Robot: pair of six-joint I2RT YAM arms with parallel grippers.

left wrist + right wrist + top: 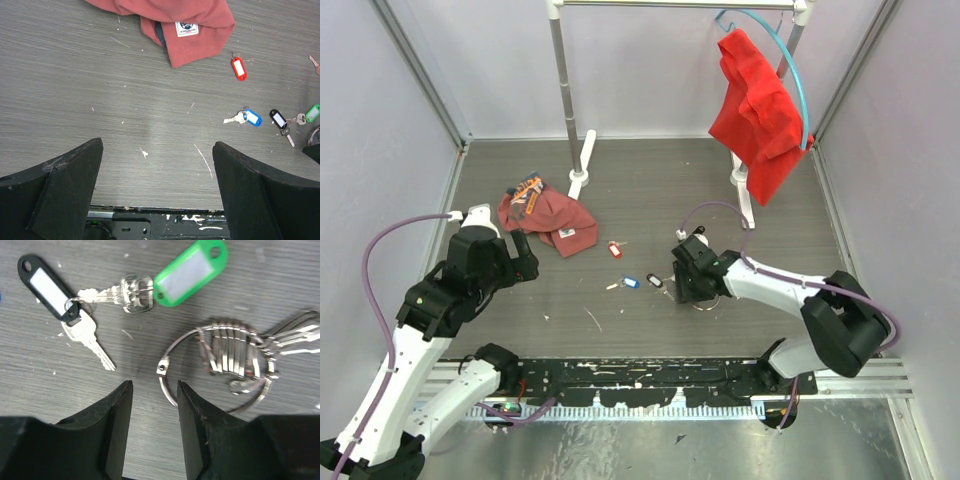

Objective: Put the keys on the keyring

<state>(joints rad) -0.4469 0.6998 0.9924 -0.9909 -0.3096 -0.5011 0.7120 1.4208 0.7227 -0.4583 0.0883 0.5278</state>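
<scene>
Both empty: right gripper (155,390) was held narrowly parted, left gripper (157,145) spread wide over table (75,75); keyring (163,370), several keys (230,355) threaded, was laid at right fingertips (187,395); green-tagged key (187,272) and black-tagged key (47,287) were laid loose just beyond

Right wrist view: the lower arc of the thin silver wire keyring (161,369) is hidden behind the black fingers of the right claw (155,387) at the bottom of the frame. The flat silver keys bunched on the ring (230,352) run off the right edge.

Left wrist view: a green plastic key tag (313,112) is cut by the right edge, and a crumpled red shirt (165,20) by the top edge.

Top view: the loose tagged keys (631,282) at centre on the grey wood-grain bench (650,200) are only specks of colour. The claw covers most of the keyring.
</scene>
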